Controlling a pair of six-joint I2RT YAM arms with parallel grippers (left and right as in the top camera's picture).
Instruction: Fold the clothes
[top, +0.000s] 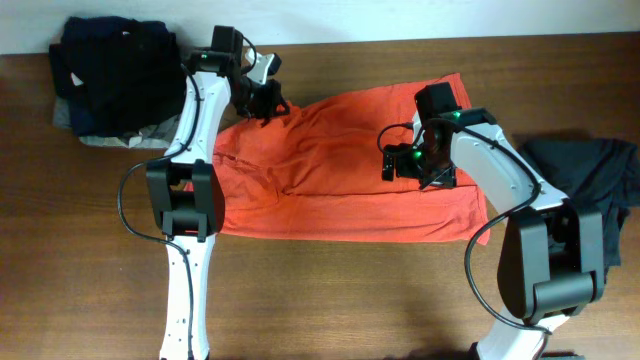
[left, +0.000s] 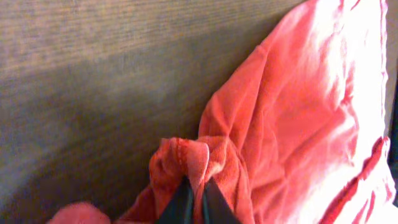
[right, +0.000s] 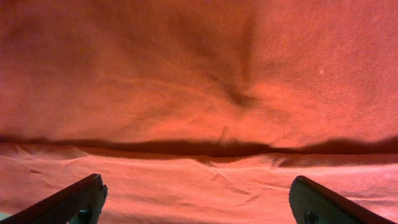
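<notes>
An orange-red garment (top: 340, 170) lies spread across the middle of the table, partly folded over itself. My left gripper (top: 268, 110) is at its far left corner, shut on a bunched pinch of the orange cloth (left: 186, 162), seen close in the left wrist view with the fingertips (left: 194, 190) closed on it. My right gripper (top: 410, 162) hovers over the garment's right half, open and empty. In the right wrist view its fingers (right: 196, 199) are spread wide above the cloth (right: 199, 93), where a fold edge runs across.
A pile of dark clothes (top: 115, 75) sits at the far left corner. A dark grey garment (top: 590, 180) lies at the right edge. The brown wooden table (top: 350, 290) shows in front of the orange garment.
</notes>
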